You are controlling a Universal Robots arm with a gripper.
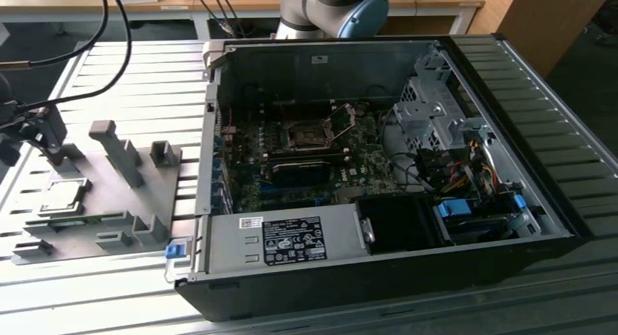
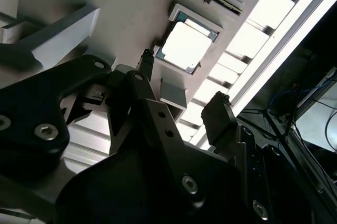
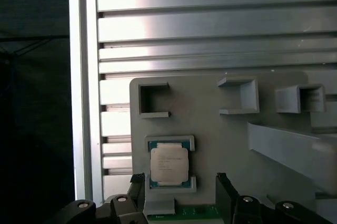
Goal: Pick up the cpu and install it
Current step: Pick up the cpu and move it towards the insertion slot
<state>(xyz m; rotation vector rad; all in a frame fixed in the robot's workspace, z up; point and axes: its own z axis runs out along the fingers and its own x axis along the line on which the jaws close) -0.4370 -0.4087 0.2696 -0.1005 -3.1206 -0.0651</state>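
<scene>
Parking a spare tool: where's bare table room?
In the exterior view, free: ribbed aluminium table beyond the grey fixture plate, and the strip on its near side. Crowded: the plate's blocks, the silver square cpu near the open black hand, and the open black computer case.

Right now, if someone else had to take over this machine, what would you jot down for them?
Gripper: open and empty, hovering close over the cpu, clear of it.
The cpu lies flat in its nest on the grey fixture plate, at the exterior view's left of the open computer case.
Done: nothing that shows; the chip is not gripped.
Left: the pick-up, and seating it in the socket inside the case.
</scene>
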